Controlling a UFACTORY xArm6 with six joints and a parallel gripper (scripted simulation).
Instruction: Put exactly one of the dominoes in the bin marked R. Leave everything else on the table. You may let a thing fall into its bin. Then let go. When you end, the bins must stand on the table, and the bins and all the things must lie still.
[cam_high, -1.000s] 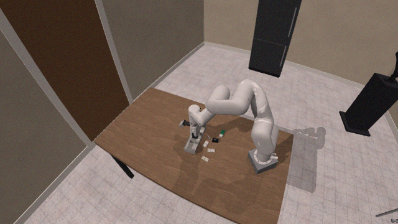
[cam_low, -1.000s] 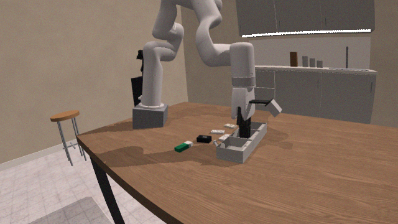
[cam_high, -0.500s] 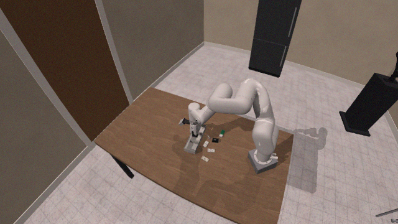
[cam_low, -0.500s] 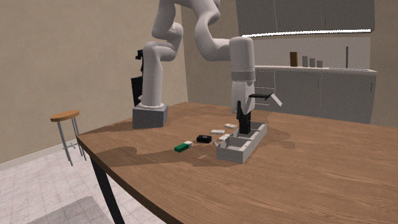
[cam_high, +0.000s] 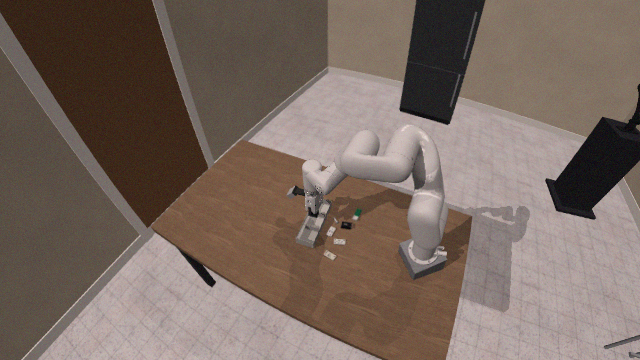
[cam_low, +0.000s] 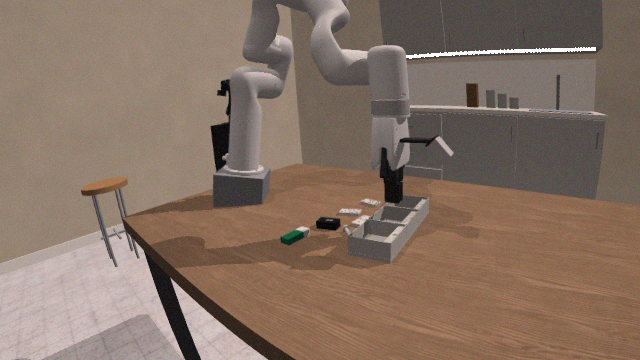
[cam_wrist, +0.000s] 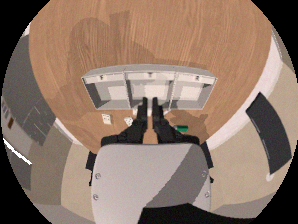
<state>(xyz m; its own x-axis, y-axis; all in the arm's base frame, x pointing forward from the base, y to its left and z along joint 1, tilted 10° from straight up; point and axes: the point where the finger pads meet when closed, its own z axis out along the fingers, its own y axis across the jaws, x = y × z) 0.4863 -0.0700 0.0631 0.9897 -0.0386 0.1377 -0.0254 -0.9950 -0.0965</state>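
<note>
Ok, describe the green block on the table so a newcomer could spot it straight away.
Start at the grey three-compartment bin tray near the middle of the wooden table. A loose scatter of small pieces lies beside it, on the side toward the arm's base. The green block is the scatter's outermost piece, just past a black block; it alone is green with a white end, while the dominoes are pale.
</note>
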